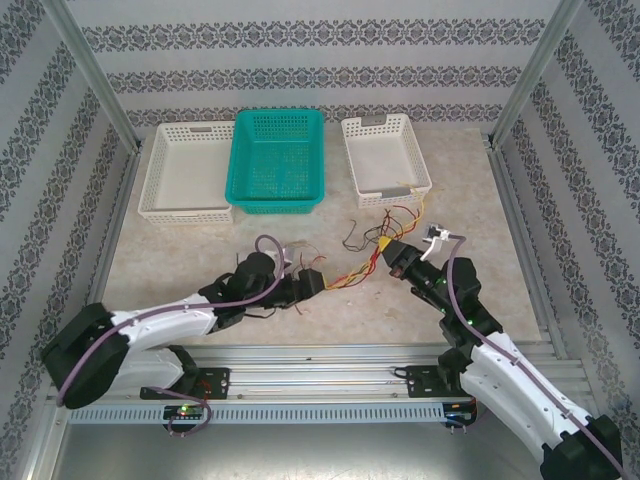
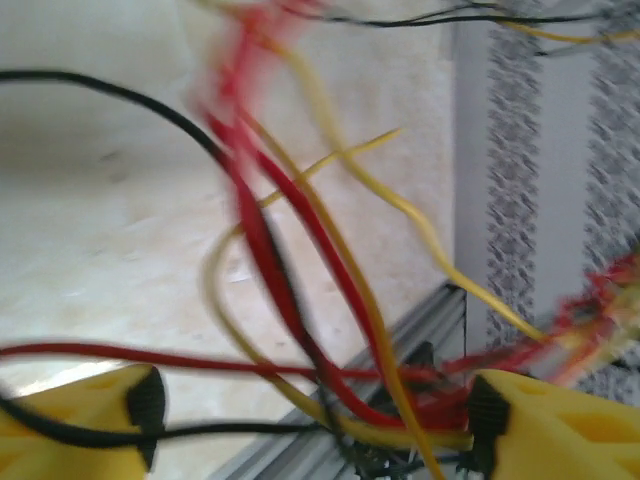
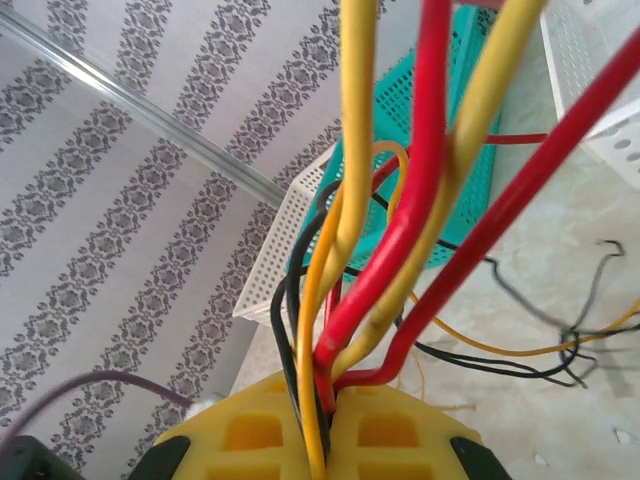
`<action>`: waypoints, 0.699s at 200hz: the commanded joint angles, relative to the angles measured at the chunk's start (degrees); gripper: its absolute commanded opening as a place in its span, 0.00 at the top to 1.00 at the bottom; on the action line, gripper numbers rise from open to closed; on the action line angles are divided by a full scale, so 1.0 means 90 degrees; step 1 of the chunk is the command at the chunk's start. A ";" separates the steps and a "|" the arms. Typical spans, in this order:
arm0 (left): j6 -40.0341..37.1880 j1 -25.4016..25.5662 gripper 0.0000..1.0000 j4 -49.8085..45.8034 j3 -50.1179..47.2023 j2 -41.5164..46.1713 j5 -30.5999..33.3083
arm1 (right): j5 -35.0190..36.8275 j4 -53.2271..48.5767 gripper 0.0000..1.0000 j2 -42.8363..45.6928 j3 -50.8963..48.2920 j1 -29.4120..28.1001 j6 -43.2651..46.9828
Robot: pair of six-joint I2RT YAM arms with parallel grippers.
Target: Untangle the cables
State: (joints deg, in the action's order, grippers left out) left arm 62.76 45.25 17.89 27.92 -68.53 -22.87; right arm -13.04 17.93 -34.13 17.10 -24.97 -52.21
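A bundle of thin red, yellow and black cables [image 1: 356,268] stretches across the table between my two grippers. My right gripper [image 1: 389,254] is shut on one end; its yellow fingers [image 3: 400,440] pinch several red, yellow and black cables [image 3: 410,200] that rise out of the seam. My left gripper [image 1: 312,284] sits at the other end. Its yellow fingers [image 2: 570,430] stand wide apart, open, and blurred red, yellow and black cables [image 2: 300,250] cross the gap between them. More loose cable ends [image 1: 395,215] lie just beyond the right gripper.
Three baskets line the back of the table: a white one [image 1: 185,170] at left, a teal one [image 1: 277,160] in the middle, a white one [image 1: 385,155] at right. A metal rail [image 1: 330,355] runs along the near edge. Patterned walls enclose the table.
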 commanded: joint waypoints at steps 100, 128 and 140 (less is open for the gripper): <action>-0.3985 -0.0027 0.06 -0.2969 0.1564 0.1155 0.0008 | -0.2205 -0.0288 1.00 -0.1061 0.1407 0.0148 0.0816; -0.4099 -0.0009 0.07 -0.2975 0.1739 0.0765 -0.0220 | -0.2898 -0.0367 1.00 -0.1422 0.1694 0.0121 0.0986; -0.4108 0.0011 0.07 -0.2969 0.1790 0.0671 -0.0212 | -0.3085 -0.0480 1.00 -0.1531 0.1791 0.0119 0.1116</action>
State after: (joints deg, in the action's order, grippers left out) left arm 29.58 45.25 -5.72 42.28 -61.10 -23.29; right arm -33.54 14.26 -46.63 29.95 -24.10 -45.58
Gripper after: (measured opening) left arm 0.934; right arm 0.053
